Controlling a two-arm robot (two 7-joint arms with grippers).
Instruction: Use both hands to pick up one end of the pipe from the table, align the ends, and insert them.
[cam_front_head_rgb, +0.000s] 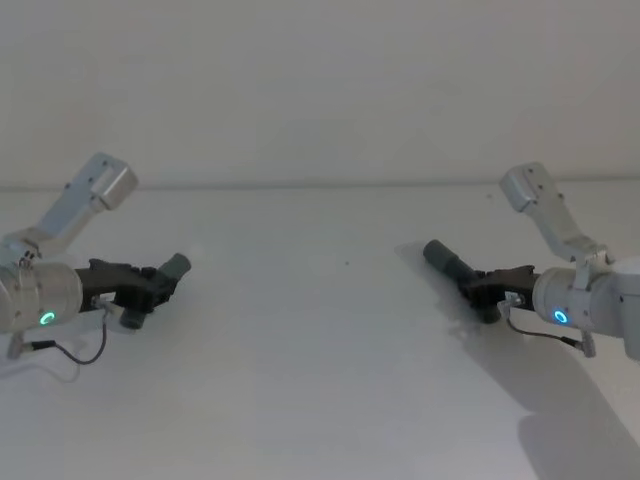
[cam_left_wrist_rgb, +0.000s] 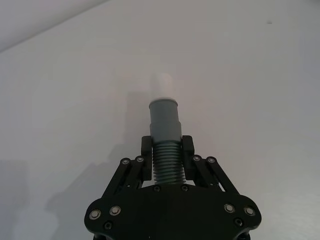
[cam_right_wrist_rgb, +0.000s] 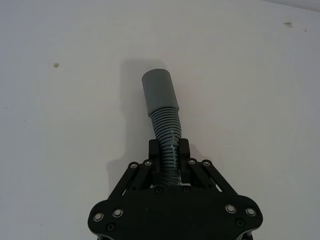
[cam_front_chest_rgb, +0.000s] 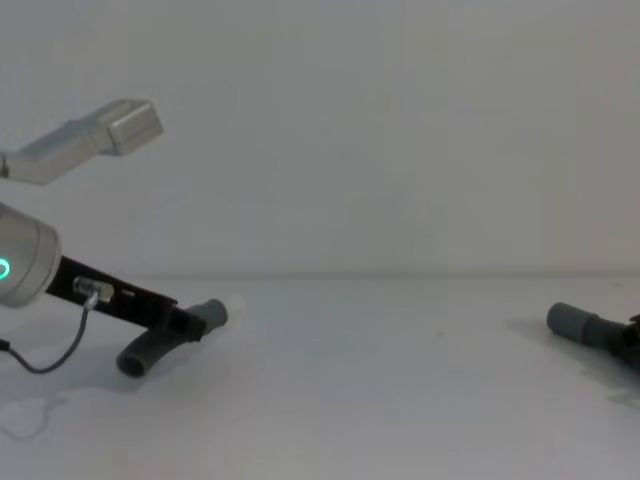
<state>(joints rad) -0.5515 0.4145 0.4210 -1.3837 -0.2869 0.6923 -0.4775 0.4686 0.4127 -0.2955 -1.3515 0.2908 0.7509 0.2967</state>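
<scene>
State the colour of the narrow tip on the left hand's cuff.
Whitish narrow tip on the grey ribbed hose; best in left wrist view.

Dark grey ribbed pipe (cam_left_wrist_rgb: 167, 165), clamped on its ribs just behind each smooth cuff. In the left gripper (cam_left_wrist_rgb: 166, 145), the cuff with the pale narrow tip (cam_left_wrist_rgb: 165, 117); in the right gripper (cam_right_wrist_rgb: 168, 150), the plain cuff (cam_right_wrist_rgb: 159, 90). Face each other, well apart, over the white table (cam_front_head_rgb: 320, 380).
</scene>
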